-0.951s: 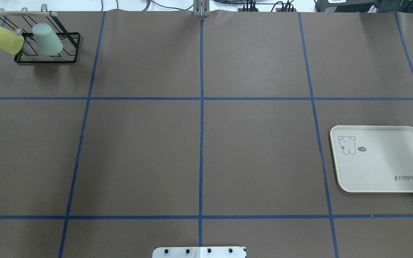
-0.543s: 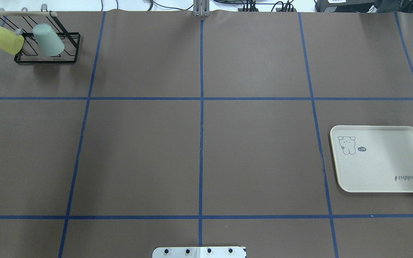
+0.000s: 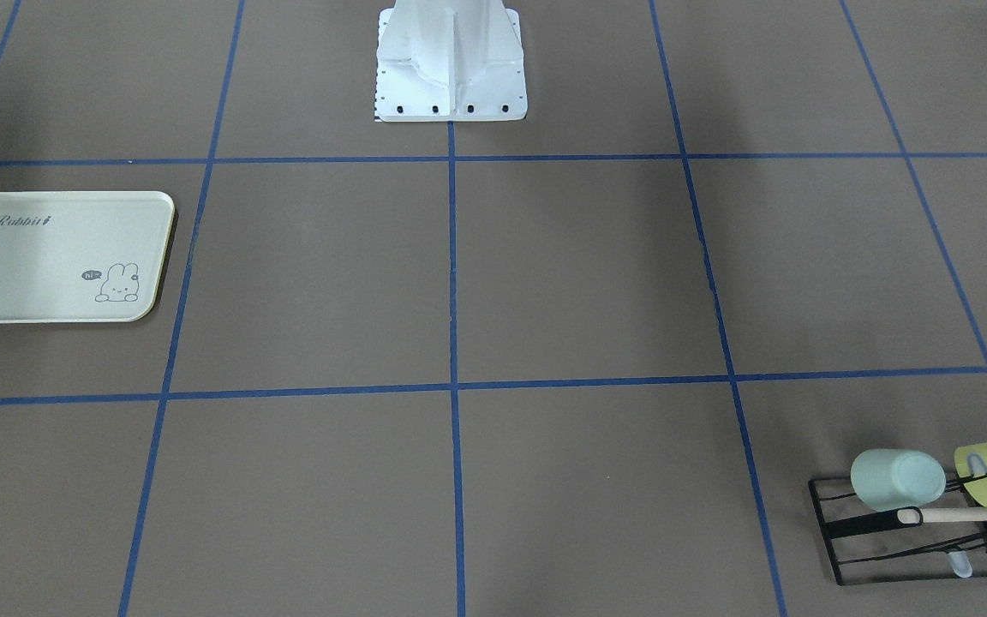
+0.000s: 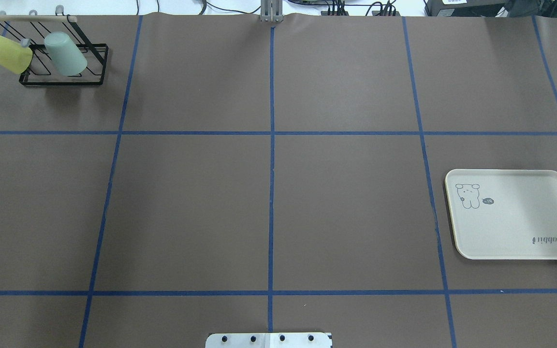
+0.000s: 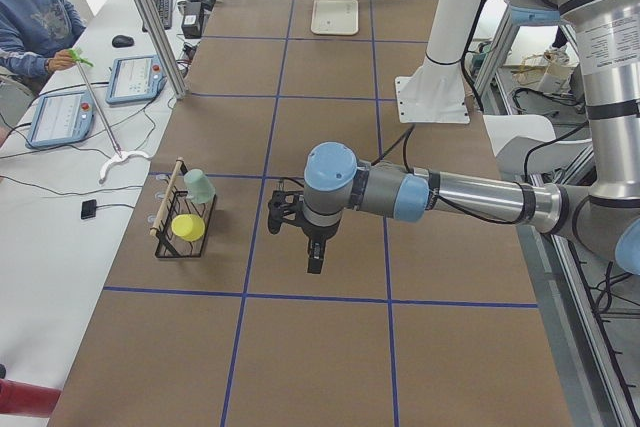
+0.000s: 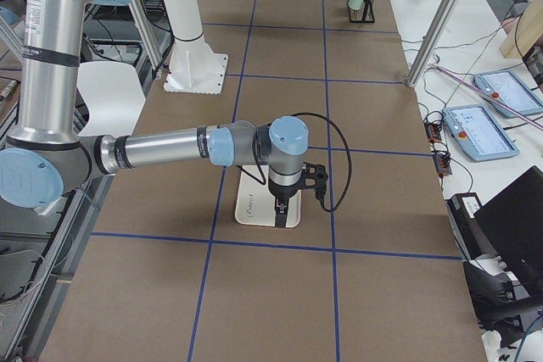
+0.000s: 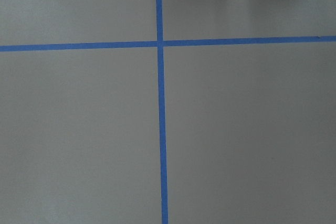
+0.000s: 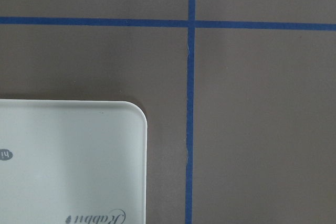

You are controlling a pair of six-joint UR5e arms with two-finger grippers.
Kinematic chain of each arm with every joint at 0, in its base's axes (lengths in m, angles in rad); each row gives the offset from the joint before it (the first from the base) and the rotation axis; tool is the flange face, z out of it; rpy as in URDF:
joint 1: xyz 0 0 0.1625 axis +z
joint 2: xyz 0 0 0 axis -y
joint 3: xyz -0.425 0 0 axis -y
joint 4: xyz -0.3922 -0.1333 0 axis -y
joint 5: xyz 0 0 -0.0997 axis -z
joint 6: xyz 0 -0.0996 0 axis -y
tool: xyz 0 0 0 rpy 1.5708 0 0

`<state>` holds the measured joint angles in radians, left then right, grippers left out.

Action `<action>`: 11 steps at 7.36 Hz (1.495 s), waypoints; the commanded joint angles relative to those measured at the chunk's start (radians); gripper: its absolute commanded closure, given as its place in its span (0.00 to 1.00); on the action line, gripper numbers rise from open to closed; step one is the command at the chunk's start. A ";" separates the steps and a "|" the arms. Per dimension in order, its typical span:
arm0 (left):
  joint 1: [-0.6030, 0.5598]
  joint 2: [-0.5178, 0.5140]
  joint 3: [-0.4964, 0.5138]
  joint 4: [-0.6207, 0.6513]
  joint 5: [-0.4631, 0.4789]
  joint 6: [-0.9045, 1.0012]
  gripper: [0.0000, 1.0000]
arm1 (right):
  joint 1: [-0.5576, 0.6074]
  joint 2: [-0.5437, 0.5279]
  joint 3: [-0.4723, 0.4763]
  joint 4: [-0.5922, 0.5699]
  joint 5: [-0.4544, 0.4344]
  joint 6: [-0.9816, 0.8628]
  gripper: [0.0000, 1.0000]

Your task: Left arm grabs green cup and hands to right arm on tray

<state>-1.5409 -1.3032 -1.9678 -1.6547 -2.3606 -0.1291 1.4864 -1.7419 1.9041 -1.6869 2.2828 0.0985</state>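
At the far left of the worktop (image 4: pixel 346 208), in the back corner, a black wire rack (image 4: pixel 61 79) carries two tilted cups. The bright yellow-green cup (image 4: pixel 5 52) is on the outside. Just beside it, toward the middle, is the pale green cup (image 4: pixel 65 54), the one I am after. It rests on the rack, and nothing is touching it.

Over the last second the overhead view has barely changed. The green cup is where it was, give or take a slight shift, and the tray has not moved. I take this to mean the task has not really started, with the grab, the hand-over and the placing all ahead.

My left arm (image 5: pixel 470 192) reaches out high over the worktop, with my left fingers (image 5: pixel 315 257) pointing down near the rack but apart from it. Their own camera shows only brown worktop and crossing blue tape lines (image 7: pixel 160 44). These fingers are wide open.

The middle of the worktop shows only tape lines.

At the right, the cream tray (image 4: pixel 515 241) lies flat with nothing on it. My right fingers (image 6: pixel 284 209) hang above it, and their camera shows one rounded tray corner. These fingers are wide open too.
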 commanded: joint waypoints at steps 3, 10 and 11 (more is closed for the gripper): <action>0.037 -0.090 -0.011 -0.002 -0.022 -0.001 0.00 | 0.000 0.011 0.012 0.001 0.015 0.001 0.00; 0.244 -0.572 0.237 0.004 0.072 -0.287 0.00 | -0.002 0.018 0.001 0.003 0.040 -0.006 0.00; 0.268 -0.637 0.283 0.004 0.069 -0.296 0.00 | -0.002 0.016 0.000 0.003 0.040 -0.006 0.00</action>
<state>-1.3069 -1.8491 -1.7474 -1.6502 -2.2935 -0.3890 1.4849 -1.7251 1.9029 -1.6848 2.3221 0.0927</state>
